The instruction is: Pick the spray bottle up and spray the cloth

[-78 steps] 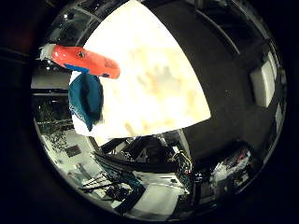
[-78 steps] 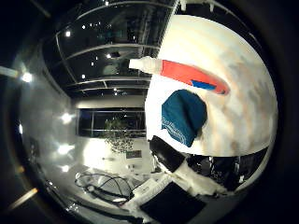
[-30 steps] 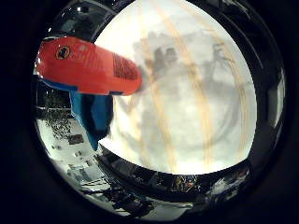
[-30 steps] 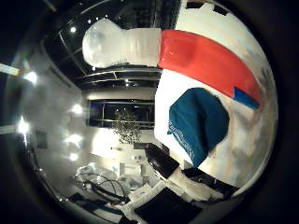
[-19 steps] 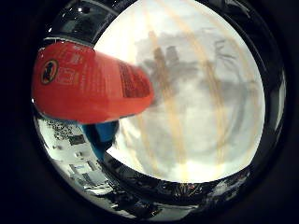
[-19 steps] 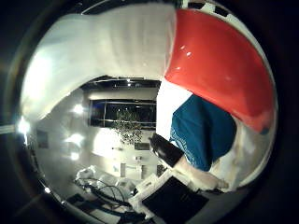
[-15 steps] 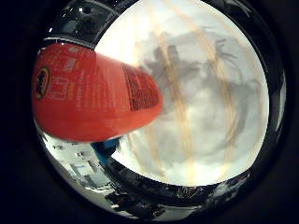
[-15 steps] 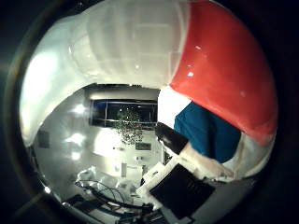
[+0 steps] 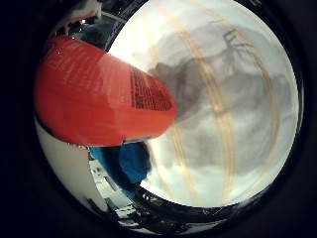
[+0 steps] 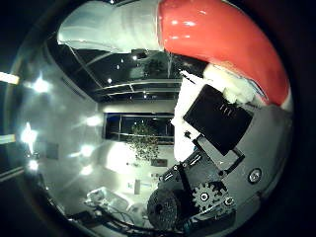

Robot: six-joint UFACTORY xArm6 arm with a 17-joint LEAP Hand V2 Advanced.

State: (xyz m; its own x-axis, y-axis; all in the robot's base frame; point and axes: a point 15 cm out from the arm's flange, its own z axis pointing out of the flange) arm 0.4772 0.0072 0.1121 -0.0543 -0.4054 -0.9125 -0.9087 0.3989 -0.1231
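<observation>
Spray bottle (image 9: 99, 99) close to palm, robot hand (image 10: 217, 148) fingers curled rnd it; cloth (image 9: 124, 166) beside.

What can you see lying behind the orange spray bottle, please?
Behind the spray bottle a blue cloth lies on the white table; the bottle covers most of the cloth.

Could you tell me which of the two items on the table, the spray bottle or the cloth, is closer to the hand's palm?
The red spray bottle fills the view; the blue cloth peeks out behind it.
</observation>
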